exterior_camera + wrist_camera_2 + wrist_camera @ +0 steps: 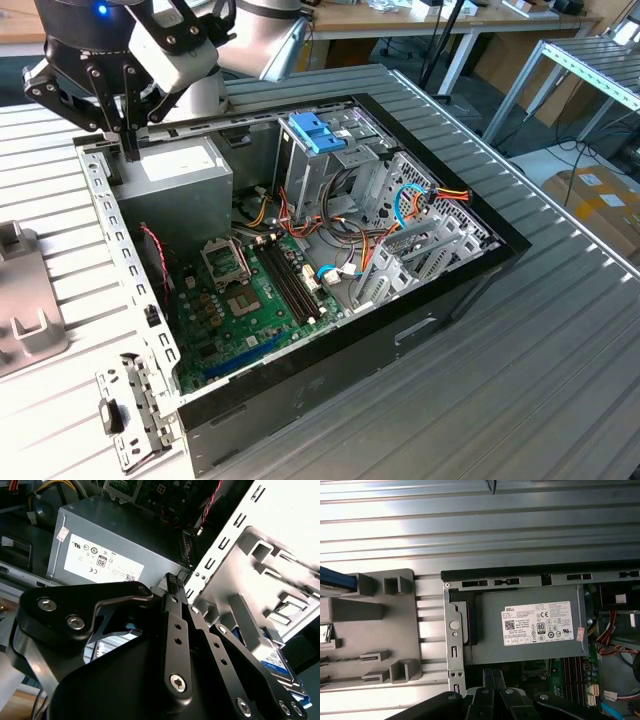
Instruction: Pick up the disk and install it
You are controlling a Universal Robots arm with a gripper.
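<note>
Exterior view, gripper (pixel 128 150): fingers clenched on nothing; it hangs over the computer case (pixel 110 235) at the case's 10 o'clock corner, beside the power supply (pixel 185 165).
Exterior view, holder (pixel 25 300): grey, on the table at the case's 9 o'clock.
Second wrist view, disk (pixel 277 662): stands on edge in the holder, outside the case wall and apart from the fingers.
First wrist view, disk axis: its blue rail shows at the holder. The long axis appears to run along the table (pixel 480 525) ribs; cannot tell which end leads.
Step advice: part the fingers, clear the case rim, square up across the disk's short width.
</note>
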